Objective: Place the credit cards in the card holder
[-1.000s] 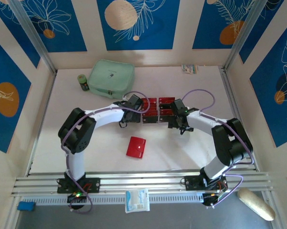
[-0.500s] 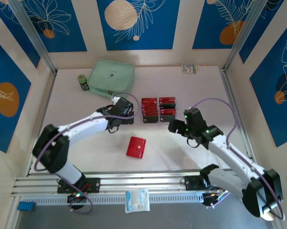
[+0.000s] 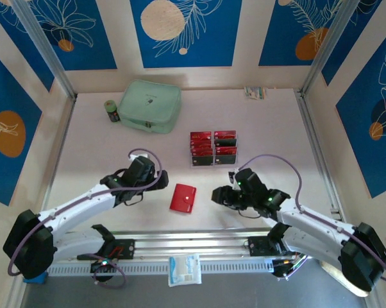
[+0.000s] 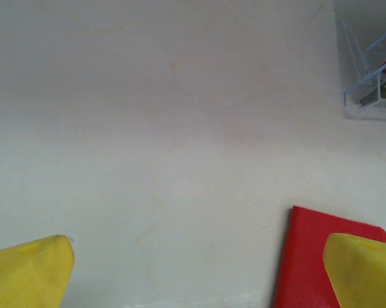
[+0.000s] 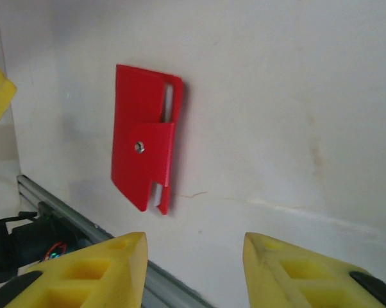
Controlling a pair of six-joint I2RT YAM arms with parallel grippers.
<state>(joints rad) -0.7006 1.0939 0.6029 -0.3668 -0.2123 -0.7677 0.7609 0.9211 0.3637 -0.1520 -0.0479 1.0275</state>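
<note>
The card holder (image 3: 183,198), a shut red wallet with a snap tab, lies flat at the table's near middle. It also appears in the right wrist view (image 5: 145,135) and the left wrist view (image 4: 315,256). The red and dark credit cards (image 3: 213,148) stand in a clear tray (image 3: 194,163) behind it. My left gripper (image 3: 156,182) sits just left of the wallet, open and empty, with the wallet's corner beside its right fingertip (image 4: 363,269). My right gripper (image 3: 220,196) sits just right of the wallet, open with nothing between its fingers (image 5: 193,256).
A mint-green zip case (image 3: 150,105) and a small dark jar (image 3: 111,110) stand at the back left. A small packet (image 3: 255,92) lies by the back wall. The metal rail (image 3: 193,244) runs along the near edge, close behind both grippers.
Both arms have pulled back from the card tray toward the near edge and now flank the wallet. The right jaws have narrowed.
</note>
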